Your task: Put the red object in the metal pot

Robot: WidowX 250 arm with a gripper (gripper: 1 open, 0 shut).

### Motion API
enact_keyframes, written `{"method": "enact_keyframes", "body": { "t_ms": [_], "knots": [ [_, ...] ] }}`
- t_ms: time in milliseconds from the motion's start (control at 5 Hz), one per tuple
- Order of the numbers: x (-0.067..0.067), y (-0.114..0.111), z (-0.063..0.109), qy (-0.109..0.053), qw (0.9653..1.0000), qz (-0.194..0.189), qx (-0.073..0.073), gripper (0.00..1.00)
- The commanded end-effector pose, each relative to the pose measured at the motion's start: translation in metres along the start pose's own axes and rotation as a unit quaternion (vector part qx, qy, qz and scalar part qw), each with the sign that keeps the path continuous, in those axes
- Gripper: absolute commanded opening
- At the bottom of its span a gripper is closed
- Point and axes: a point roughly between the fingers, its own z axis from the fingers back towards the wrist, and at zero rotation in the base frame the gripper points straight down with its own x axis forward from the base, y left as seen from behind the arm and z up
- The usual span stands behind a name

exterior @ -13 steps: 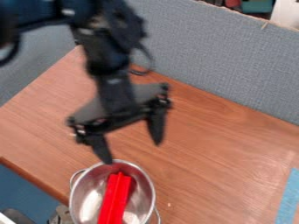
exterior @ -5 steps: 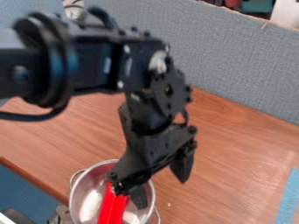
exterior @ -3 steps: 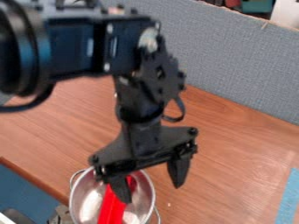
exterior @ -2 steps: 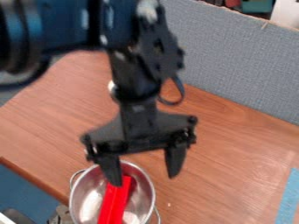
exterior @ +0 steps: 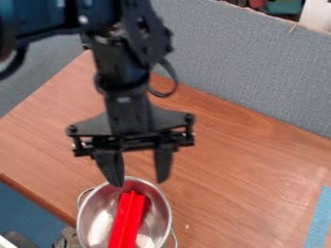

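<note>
Red bar (exterior: 126,221) inside pot (exterior: 93,219), lower left of frame; lying lengthwise, upper end leaning toward the rim. Tool (exterior: 138,174) above the pot's far side, pointing down, fingers apart with a gap between, nothing gripped. Pot near the left edge of tabletop (exterior: 239,165). Grey panel (exterior: 253,58) along upper right. Blue strip (exterior: 319,221) at lower right.

The black robot arm (exterior: 126,58) reaches down from above its fingers; the two-finger gripper (exterior: 137,166) points downward, its fingers parted, with nothing between them.
</note>
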Motion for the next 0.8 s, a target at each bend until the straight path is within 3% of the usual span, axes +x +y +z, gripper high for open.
{"method": "enact_keyframes", "body": {
  "t_ms": [0, 200, 400, 600],
  "knots": [
    [0.018, 0.021, -0.025, 0.001, 0.9983, -0.058, 0.001, 1.00],
    [0.033, 0.033, -0.046, 0.006, 0.9920, -0.126, 0.003, 1.00],
    [0.047, 0.017, -0.054, 0.009, 0.9822, -0.187, 0.011, 1.00],
    [0.054, 0.001, -0.063, 0.025, 0.9721, -0.231, 0.033, 1.00]
  ]
}}
